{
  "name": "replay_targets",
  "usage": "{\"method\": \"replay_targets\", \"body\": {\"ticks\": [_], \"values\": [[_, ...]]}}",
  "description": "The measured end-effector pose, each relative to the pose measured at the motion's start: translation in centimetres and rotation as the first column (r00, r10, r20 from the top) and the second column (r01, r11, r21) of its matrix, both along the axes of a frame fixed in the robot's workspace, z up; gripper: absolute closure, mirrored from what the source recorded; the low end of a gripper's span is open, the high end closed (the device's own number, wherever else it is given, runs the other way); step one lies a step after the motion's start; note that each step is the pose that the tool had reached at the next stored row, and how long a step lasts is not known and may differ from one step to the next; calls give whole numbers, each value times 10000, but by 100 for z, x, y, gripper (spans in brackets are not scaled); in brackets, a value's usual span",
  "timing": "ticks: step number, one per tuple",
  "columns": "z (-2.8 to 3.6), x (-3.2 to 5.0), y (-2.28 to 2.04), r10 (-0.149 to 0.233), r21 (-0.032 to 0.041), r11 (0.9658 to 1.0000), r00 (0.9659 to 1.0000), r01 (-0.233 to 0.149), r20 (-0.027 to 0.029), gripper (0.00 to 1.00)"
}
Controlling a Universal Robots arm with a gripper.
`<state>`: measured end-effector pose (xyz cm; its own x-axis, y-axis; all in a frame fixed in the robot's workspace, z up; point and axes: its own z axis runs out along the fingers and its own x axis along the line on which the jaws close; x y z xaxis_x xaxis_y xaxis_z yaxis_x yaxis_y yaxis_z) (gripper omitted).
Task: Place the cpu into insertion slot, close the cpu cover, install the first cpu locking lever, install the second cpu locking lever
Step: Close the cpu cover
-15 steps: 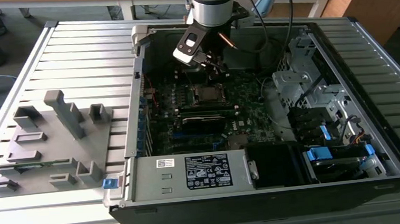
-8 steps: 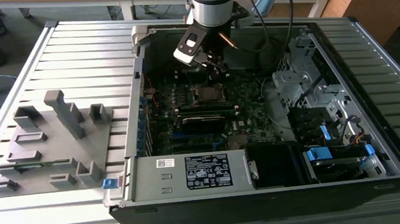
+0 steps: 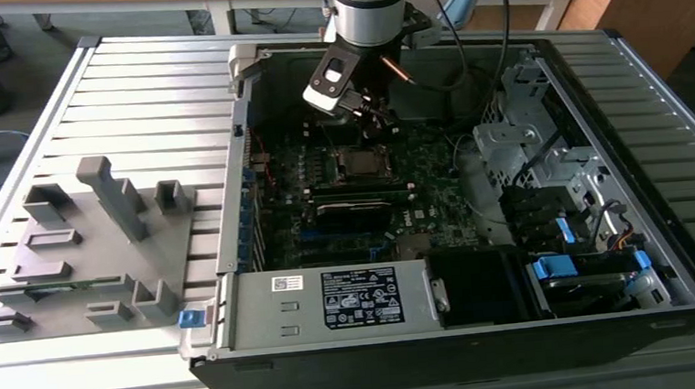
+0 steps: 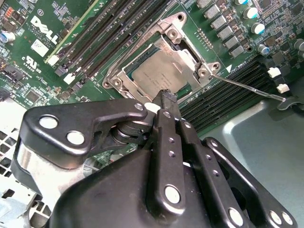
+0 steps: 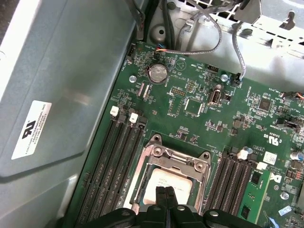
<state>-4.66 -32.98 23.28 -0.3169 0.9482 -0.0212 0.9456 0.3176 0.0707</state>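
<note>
The cpu [image 4: 153,76] lies in the insertion slot [image 3: 362,162] on the motherboard [image 5: 199,102]. The cpu cover [image 4: 189,54] appears folded down around it, so the grey top shows through the window. The gripper [image 4: 167,98] stands just over one edge of the cover, its jaws pressed together and holding nothing, probably so that the closed tip can push like one finger. A thin locking lever [image 4: 247,87] sticks out sideways from a corner of the socket; I judge it is not hooked yet.
</note>
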Motion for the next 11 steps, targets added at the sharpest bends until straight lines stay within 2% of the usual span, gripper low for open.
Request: {"method": "replay_targets", "body": {"ticks": [4,7,9,11], "values": [[0,0,0,67,0,10000,10000,-67,0,89],[0,0,0,454,0,9990,9990,-454,0,89],[0,0,0,802,0,9968,9968,-802,0,89],[-1,0,0,1171,0,9931,9931,-1171,0,89]]}}
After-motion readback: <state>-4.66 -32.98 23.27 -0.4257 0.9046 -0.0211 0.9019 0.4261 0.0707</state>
